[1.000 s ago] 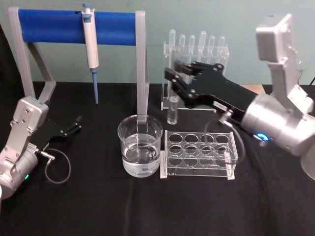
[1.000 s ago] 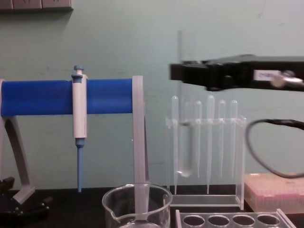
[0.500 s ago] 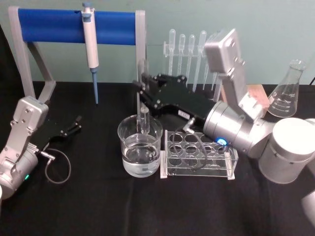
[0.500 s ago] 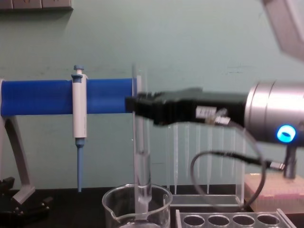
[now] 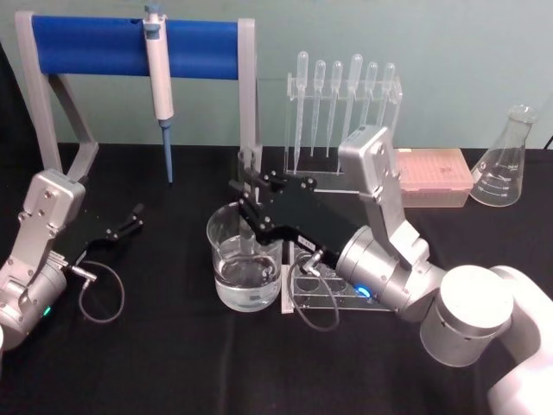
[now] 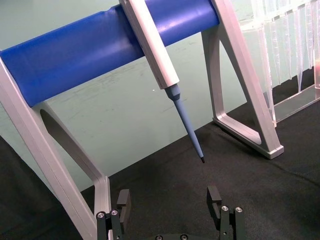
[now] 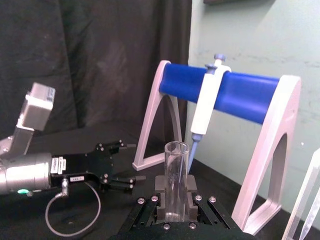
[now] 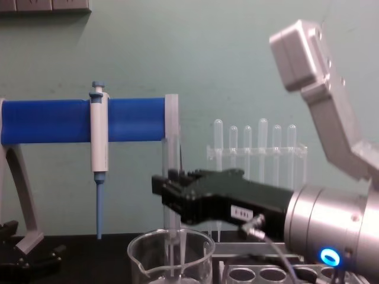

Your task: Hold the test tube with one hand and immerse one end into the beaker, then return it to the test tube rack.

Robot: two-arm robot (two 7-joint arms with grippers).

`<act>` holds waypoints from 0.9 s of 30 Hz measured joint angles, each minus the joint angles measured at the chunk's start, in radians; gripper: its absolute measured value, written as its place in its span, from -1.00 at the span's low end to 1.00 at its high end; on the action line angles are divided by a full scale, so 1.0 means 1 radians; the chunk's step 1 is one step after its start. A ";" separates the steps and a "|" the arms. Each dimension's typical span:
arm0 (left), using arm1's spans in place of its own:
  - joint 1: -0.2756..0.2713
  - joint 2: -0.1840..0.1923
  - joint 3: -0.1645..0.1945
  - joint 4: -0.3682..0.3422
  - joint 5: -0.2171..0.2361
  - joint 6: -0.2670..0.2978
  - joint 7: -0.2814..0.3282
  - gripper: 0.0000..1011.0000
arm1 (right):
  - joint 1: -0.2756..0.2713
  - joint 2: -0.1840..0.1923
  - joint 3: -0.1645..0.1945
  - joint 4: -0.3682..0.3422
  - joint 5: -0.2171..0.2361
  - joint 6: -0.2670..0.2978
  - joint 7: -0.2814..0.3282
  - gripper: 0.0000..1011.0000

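The right gripper (image 5: 249, 201) clamps the upright test tube (image 7: 176, 170), whose lower end reaches into the beaker (image 5: 218, 252) directly beneath it, while the left gripper (image 6: 170, 197), fingers apart, sits well apart.

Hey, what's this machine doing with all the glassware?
The robot's right gripper holds a glass test tube upright, with its lower end down inside the beaker of clear liquid. The left gripper lies open on the black table, off to the left, handling nothing.
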 joint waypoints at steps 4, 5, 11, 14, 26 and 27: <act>0.000 0.000 0.000 0.000 0.000 0.000 0.000 0.98 | -0.011 -0.014 0.004 0.023 -0.009 -0.014 -0.001 -0.54; 0.000 0.000 0.000 0.000 0.000 0.000 0.000 0.98 | -0.016 -0.017 0.005 0.028 -0.014 -0.016 -0.002 -0.54; 0.000 0.000 0.000 0.000 0.000 0.000 0.000 0.98 | -0.028 -0.024 0.008 0.032 -0.032 -0.011 -0.002 -0.54; 0.000 0.000 0.000 0.000 0.000 0.000 0.000 0.98 | -0.030 -0.024 0.009 0.032 -0.035 -0.009 -0.002 -0.54; 0.000 0.000 0.000 0.000 0.000 0.000 0.000 0.98 | -0.028 -0.023 0.009 0.031 -0.033 -0.009 -0.002 -0.54; 0.000 0.000 0.000 0.000 0.000 0.000 0.000 0.98 | -0.028 -0.023 0.009 0.031 -0.033 -0.009 -0.002 -0.54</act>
